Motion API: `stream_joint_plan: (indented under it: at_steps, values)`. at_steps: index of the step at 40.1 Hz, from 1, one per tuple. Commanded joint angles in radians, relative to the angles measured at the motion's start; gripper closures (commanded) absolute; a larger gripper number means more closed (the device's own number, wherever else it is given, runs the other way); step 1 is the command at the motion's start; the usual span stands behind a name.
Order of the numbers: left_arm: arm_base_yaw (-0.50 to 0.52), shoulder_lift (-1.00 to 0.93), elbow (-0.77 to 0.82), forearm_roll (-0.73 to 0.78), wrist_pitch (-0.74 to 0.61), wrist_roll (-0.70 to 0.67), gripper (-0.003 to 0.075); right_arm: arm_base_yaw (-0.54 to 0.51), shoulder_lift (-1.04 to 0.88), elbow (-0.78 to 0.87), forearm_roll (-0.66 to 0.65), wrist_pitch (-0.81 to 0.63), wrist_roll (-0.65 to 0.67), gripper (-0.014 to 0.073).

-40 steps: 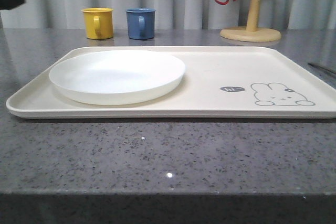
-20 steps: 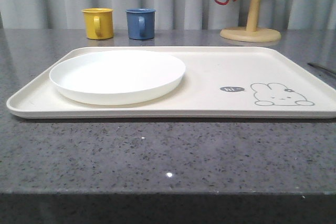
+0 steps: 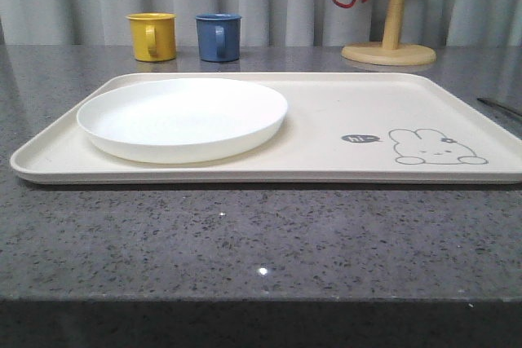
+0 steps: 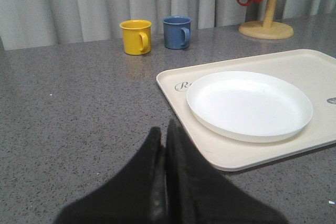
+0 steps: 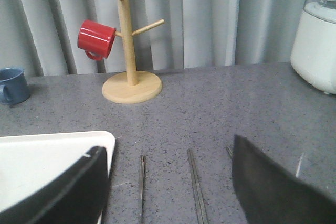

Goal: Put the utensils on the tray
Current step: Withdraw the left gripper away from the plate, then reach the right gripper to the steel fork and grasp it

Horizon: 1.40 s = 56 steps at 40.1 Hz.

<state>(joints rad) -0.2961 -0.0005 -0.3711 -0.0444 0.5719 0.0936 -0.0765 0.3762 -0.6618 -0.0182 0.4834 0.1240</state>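
Chopsticks (image 5: pixel 196 187) cut off — right claw (image 5: pixel 168 192) spread, tray (image 5: pixel 47 156) corner half-hidden

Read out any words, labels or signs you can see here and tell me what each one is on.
"hi" with a wavy dash: in the dark speech bubble beside the rabbit drawing on the tray.
Script lettering starting with "R": on the tray's corner, the rest hidden by the white plate, so unreadable.
No lettering can be made out on the mugs or the wooden mug stand.
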Motion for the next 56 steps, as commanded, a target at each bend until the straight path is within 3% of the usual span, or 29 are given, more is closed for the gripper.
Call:
stream_joint_plan:
  at_steps: [1, 24, 29, 32, 41, 49, 56]
  values:
    - [0.000, 0.013, -0.022, -0.013, -0.092, -0.011, 0.0738, -0.004, 0.013, -0.036, -0.012, -0.082, -0.006, 0.0066]
    - [0.000, 0.013, -0.022, -0.013, -0.092, -0.011, 0.0738, -0.004, 0.015, -0.038, 0.008, -0.077, -0.006, 0.0067]
    - [0.000, 0.013, -0.022, -0.013, -0.092, -0.011, 0.0738, -0.004, 0.062, -0.058, 0.008, -0.001, -0.011, 0.0172]
    - [0.000, 0.013, -0.022, -0.013, -0.092, -0.011, 0.0738, -0.004, 0.129, -0.078, 0.008, 0.021, -0.033, 0.0239]
    - [0.000, 0.013, -0.022, -0.013, -0.092, -0.011, 0.0738, 0.004, 0.366, -0.189, 0.079, 0.174, -0.058, 0.0240]
    - [0.000, 0.013, -0.022, -0.013, -0.092, -0.011, 0.0738, 0.087, 0.616, -0.310, 0.092, 0.330, -0.093, 0.0240]
    - [0.000, 0.013, -0.022, -0.013, -0.092, -0.011, 0.0738, 0.141, 0.804, -0.415, 0.089, 0.364, -0.093, 0.0241]
